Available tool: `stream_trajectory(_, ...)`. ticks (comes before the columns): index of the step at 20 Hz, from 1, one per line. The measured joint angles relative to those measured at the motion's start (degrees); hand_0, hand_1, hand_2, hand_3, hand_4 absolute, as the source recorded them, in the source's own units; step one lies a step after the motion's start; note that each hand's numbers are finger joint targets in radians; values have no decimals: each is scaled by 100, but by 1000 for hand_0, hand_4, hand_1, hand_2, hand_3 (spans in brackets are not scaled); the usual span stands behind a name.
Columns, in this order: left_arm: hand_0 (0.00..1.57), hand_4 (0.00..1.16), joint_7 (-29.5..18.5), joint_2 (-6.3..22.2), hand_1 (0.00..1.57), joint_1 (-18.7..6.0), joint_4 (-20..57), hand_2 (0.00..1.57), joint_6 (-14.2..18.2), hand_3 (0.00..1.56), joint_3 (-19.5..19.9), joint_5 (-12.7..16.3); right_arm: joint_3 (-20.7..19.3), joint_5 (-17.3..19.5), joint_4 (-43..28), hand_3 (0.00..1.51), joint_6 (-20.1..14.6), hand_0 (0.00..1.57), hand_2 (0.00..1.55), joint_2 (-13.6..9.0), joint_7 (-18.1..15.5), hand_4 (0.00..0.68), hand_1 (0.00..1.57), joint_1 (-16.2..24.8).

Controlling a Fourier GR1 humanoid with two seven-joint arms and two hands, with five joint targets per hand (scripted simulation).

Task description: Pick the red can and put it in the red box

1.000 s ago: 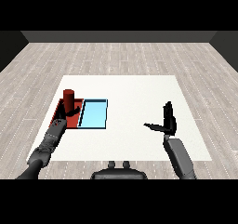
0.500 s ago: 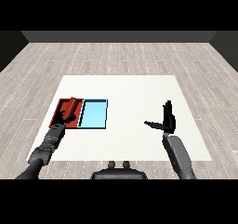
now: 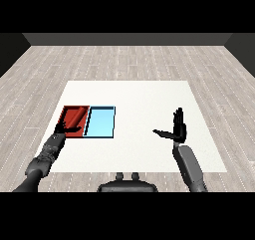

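The red can (image 3: 75,116) lies on its side inside the red tray (image 3: 66,110), its colour blending into the tray floor. My left hand (image 3: 63,128) rests at the tray's near left corner with its fingers spread; it is open and apart from the can. My right hand (image 3: 177,131) hovers over the right half of the table, far from both trays. It is open, fingers straight up and thumb pointing left, and holds nothing.
The light blue tray (image 3: 101,122) adjoins the red tray on its right side. The white table (image 3: 144,97) stretches behind and between the hands, and its near edge runs beneath my forearms.
One second ago my left hand held the can upright over the red tray. The can has since dropped onto its side in the tray, and the hand has let go and spread. The right hand barely moved.
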Motion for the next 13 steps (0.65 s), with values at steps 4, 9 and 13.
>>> stream_trajectory(4, 0, 0, -352, -25, 0, -59, -238, 0, 187, 0, 189, 162, -90, -81, 50, 0, 173, 0, 0, -20, -95, 0, 0, 14)
stream_trajectory(9, 670, 0, -1356, 35, 670, -33, -849, 381, -133, 0, 594, 548, -141, -167, -67, 0, 382, 0, 0, -80, -121, 0, 0, 6)
stream_trajectory(13, 0, 0, -2090, -93, 0, 91, -1493, 0, -723, 0, 801, 835, -15, -143, -237, 0, 550, 0, 0, -53, -225, 0, 0, 174)
